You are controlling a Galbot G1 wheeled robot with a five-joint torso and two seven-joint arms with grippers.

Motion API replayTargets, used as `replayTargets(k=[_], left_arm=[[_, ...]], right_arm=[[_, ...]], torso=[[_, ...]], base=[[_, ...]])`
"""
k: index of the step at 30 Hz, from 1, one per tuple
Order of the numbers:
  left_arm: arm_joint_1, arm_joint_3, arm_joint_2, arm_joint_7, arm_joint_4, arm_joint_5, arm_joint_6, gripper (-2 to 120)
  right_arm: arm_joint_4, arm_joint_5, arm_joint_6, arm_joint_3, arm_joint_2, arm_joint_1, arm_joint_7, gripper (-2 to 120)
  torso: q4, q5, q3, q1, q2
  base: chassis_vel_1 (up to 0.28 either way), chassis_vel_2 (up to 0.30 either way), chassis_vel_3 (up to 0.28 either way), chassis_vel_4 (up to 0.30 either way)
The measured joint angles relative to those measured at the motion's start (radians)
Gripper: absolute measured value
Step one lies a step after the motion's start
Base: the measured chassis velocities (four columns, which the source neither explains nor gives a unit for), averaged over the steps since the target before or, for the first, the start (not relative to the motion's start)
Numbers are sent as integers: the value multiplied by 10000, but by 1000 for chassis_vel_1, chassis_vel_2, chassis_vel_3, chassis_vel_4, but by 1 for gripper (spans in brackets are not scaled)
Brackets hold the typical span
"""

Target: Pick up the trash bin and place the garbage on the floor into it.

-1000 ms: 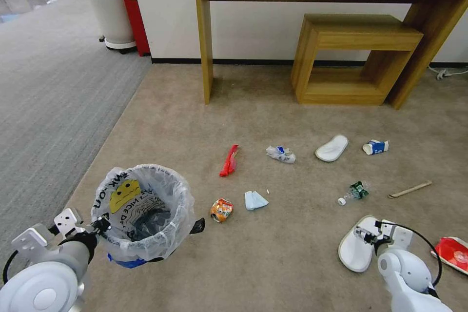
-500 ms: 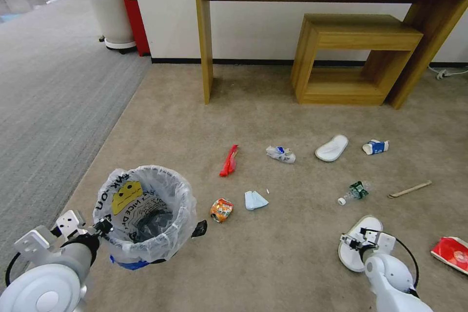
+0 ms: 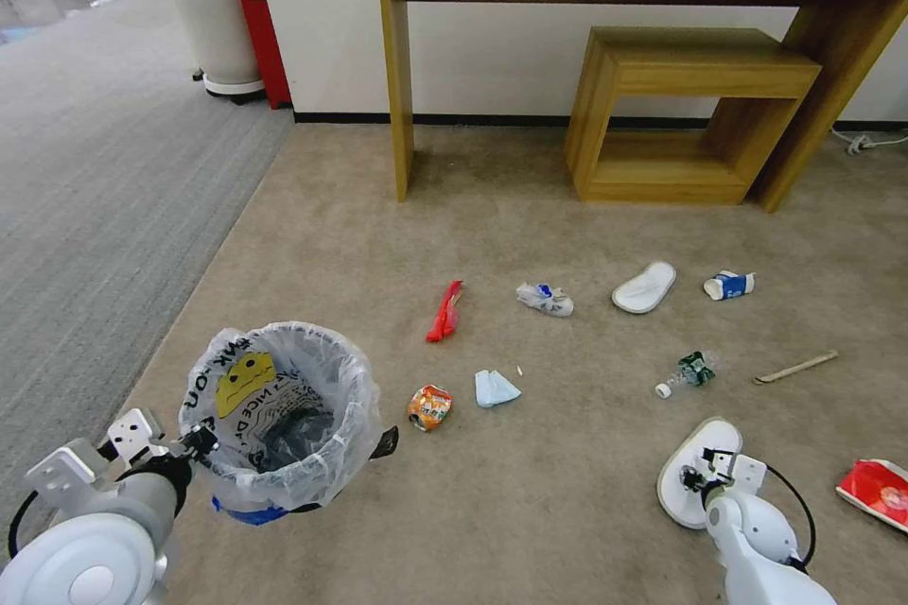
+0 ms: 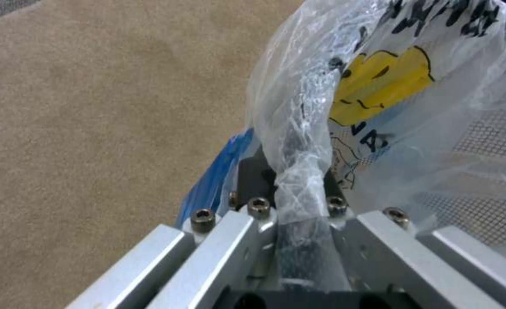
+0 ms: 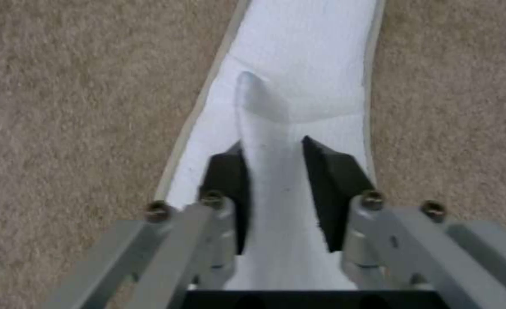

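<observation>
The trash bin [image 3: 340,416], dark with a blue base and a clear bag bearing a yellow smiley, hangs at the lower left. My left gripper [image 3: 194,442] is shut on its bag-wrapped rim [image 4: 299,141]. At the lower right, my right gripper [image 3: 705,473] is down on a white slipper [image 3: 676,492]. Its black pads [image 5: 333,180] pinch a raised fold of the slipper's upper [image 5: 299,64]. Garbage on the carpet: a red wrapper [image 3: 445,312], an orange wrapper [image 3: 430,406], a pale blue crumple [image 3: 495,388], a crushed bottle [image 3: 688,372], a wooden stick [image 3: 795,367], a paper cup [image 3: 729,285] and a red-white carton [image 3: 878,490].
A second white slipper [image 3: 644,287] and a white-blue crumple [image 3: 546,299] lie farther off. A wooden desk [image 3: 397,66] and a low wooden stool [image 3: 695,104] stand against the wall. A white plant pot [image 3: 218,33] and a red box [image 3: 260,28] are at the far left.
My right gripper has sunk lower and drawn back onto the near slipper. The bin in my left gripper has shifted slightly to the right and down.
</observation>
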Motion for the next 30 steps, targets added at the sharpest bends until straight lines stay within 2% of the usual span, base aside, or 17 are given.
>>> replayTargets(k=[2,4,7,13,15,16,17,18,19,20,22,24,25,26,27,28,30], left_arm=[[0,5,-1,1,7,12,0,0],[-6,17,-3,8,29,33,0,0],[-9,19,6,11,35,38,0,0],[-11,18,30,13,37,39,0,0],[-9,35,27,14,37,56,0,0],[-9,35,27,14,37,56,0,0],[0,61,15,15,36,72,-1,0],[6,76,12,14,36,75,0,0],[29,150,-30,14,33,93,-1,0],[29,150,-30,14,33,93,-1,0],[46,247,-89,14,29,120,0,0],[71,526,-263,-23,6,258,0,0],[71,526,-263,-23,6,258,0,0],[88,622,-321,-37,-13,303,0,0],[144,845,-438,-57,-92,383,0,0],[186,974,-506,-65,-136,448,-1,0],[216,1057,-551,-68,-168,489,-1,0]], right_arm=[[11,-2,17,1,-4,-10,-1,22],[27,-23,117,2,-14,-21,-10,10],[37,-73,250,-7,-23,-31,-31,0],[485,-190,613,-74,-41,-274,8,0],[1351,-168,1560,-184,-102,-769,-326,0],[1351,-168,1560,-184,-102,-769,-326,0],[2021,-130,2413,-239,-135,-1106,-886,0],[2304,-105,2769,-258,-152,-1226,-1168,0],[3286,64,3988,-373,-201,-1531,-2221,0],[3286,64,3988,-373,-201,-1531,-2221,0],[4118,454,4952,-548,-264,-1683,-3239,0],[5391,1658,6042,-1037,-432,-1718,-4870,0],[5391,1658,6042,-1037,-432,-1718,-4870,0],[5656,2000,6347,-1222,-459,-1660,-5495,0],[5993,2525,7071,-1657,-493,-1454,-7148,0],[6112,2726,7511,-1993,-498,-1305,-8286,0],[6163,2799,7671,-2172,-498,-1242,-8762,0]], torso=[[0,0,0,0,0],[0,0,0,0,0],[0,0,0,0,0],[1,0,0,0,0],[-1,1,0,0,0],[-1,1,0,0,0],[-3,1,0,0,0],[-3,2,0,0,0],[-3,-1,-1,0,0],[-3,-1,-1,0,0],[0,-2,-2,0,0],[2,-5,-2,0,0],[2,-5,-2,0,0],[2,-5,-1,0,0],[1,-2,-2,0,1],[2,-3,-1,0,0],[2,-1,-1,0,0]], base=[[0,0,0,0],[0,0,0,0],[0,0,0,0],[0,0,0,0],[0,0,0,0],[0,0,0,0],[0,0,0,0],[0,0,0,0],[0,0,0,0],[0,0,0,0],[0,0,0,0],[0,0,0,0],[0,0,0,0],[0,0,0,0],[0,0,0,0],[0,0,0,0],[0,0,0,0]])
